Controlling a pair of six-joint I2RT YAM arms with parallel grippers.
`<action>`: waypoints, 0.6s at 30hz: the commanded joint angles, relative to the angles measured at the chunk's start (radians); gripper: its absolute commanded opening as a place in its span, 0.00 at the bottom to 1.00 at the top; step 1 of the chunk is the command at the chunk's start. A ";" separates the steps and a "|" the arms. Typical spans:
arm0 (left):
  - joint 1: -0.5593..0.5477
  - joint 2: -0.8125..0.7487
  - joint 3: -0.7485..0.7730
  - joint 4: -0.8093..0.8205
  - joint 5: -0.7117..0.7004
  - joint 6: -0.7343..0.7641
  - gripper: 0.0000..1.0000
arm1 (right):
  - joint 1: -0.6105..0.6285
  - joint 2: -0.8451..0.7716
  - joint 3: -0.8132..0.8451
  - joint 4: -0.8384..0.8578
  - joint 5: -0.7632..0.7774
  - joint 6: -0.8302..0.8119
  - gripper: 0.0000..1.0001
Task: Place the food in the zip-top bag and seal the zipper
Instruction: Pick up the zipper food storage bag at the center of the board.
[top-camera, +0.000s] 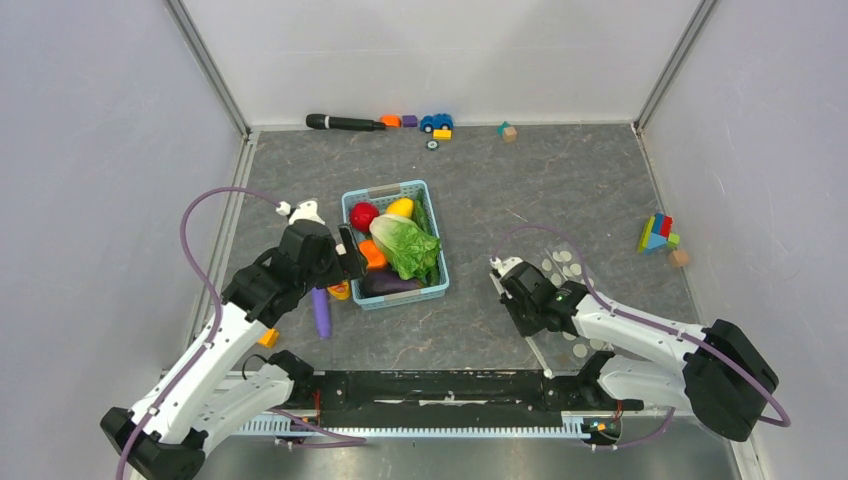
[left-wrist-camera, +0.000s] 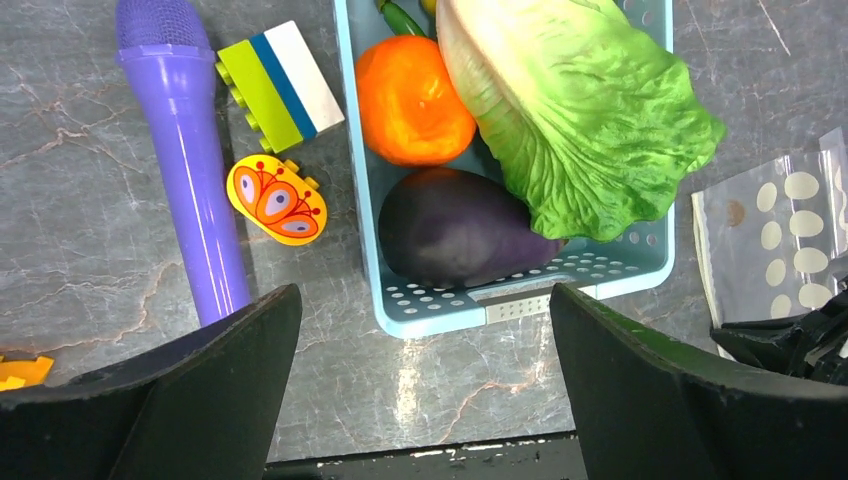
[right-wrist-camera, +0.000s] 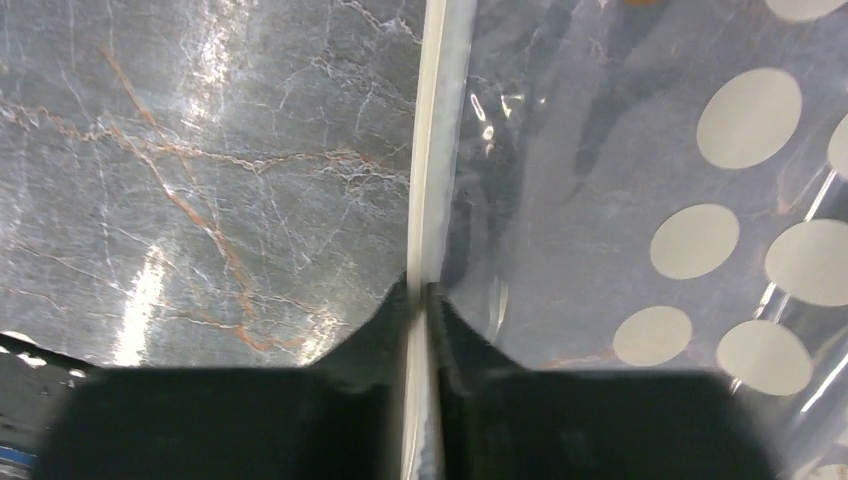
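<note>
The food lies in a light-blue basket (top-camera: 385, 188): green lettuce (top-camera: 405, 245), a red piece (top-camera: 363, 215), a yellow piece (top-camera: 400, 207), an orange piece (left-wrist-camera: 412, 100) and a dark purple eggplant (left-wrist-camera: 455, 228). My left gripper (left-wrist-camera: 422, 300) hangs open over the basket's near-left corner, nothing between its fingers. The zip-top bag (top-camera: 560, 265), clear with white dots, lies flat to the right of the basket. My right gripper (right-wrist-camera: 420, 290) is shut on the white zipper (right-wrist-camera: 432, 150) at the bag's left edge; the dotted film (right-wrist-camera: 620, 180) spreads to its right.
A purple rod (left-wrist-camera: 190, 150), a striped brick (left-wrist-camera: 280, 85) and a yellow butterfly piece (left-wrist-camera: 277, 200) lie just left of the basket. An orange wedge (top-camera: 267, 338) sits by the left arm. A black microphone (top-camera: 345, 123), toy car (top-camera: 436, 122) and blocks (top-camera: 658, 235) lie farther off.
</note>
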 joint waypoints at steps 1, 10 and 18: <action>-0.002 -0.020 0.023 0.050 -0.036 -0.001 1.00 | 0.004 -0.008 -0.002 0.041 0.036 0.011 0.05; -0.002 -0.002 0.019 0.128 0.079 0.030 1.00 | 0.001 -0.066 0.081 0.025 0.112 -0.025 0.00; -0.002 0.023 0.019 0.255 0.270 0.058 1.00 | 0.001 -0.126 0.202 0.016 0.170 -0.095 0.00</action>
